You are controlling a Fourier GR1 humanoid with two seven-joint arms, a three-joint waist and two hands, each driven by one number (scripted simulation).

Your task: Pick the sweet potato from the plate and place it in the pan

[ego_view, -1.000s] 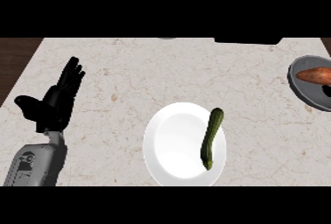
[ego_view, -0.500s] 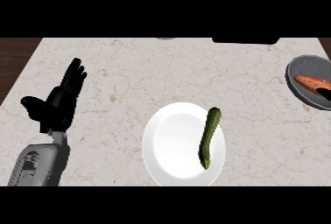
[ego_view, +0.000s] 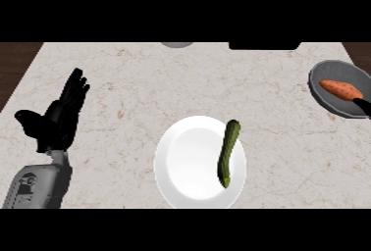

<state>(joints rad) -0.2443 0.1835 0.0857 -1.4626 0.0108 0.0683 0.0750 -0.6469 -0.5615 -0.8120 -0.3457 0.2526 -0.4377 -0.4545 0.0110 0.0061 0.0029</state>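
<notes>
An orange sweet potato [ego_view: 340,89] lies inside the dark grey pan [ego_view: 326,77] at the counter's right edge. A white plate [ego_view: 192,171] sits at the lower middle, and a long green cucumber-like vegetable [ego_view: 229,151] lies along its right side. My left hand [ego_view: 58,117] rests open at the left, fingers pointing up, well apart from the plate. Only the black fingertips of my right hand show, at the view's right edge by the sweet potato.
My right hand's black finger reaches in over the pan from the view's right edge. A grey round object [ego_view: 177,44] and a black object [ego_view: 264,45] sit at the counter's far edge. Dark wooden floor [ego_view: 16,63] borders the counter's left side.
The whole view has slid left, so the pan with the sweet potato shows more fully at the right. The left hand and the plate keep their places relative to each other.
</notes>
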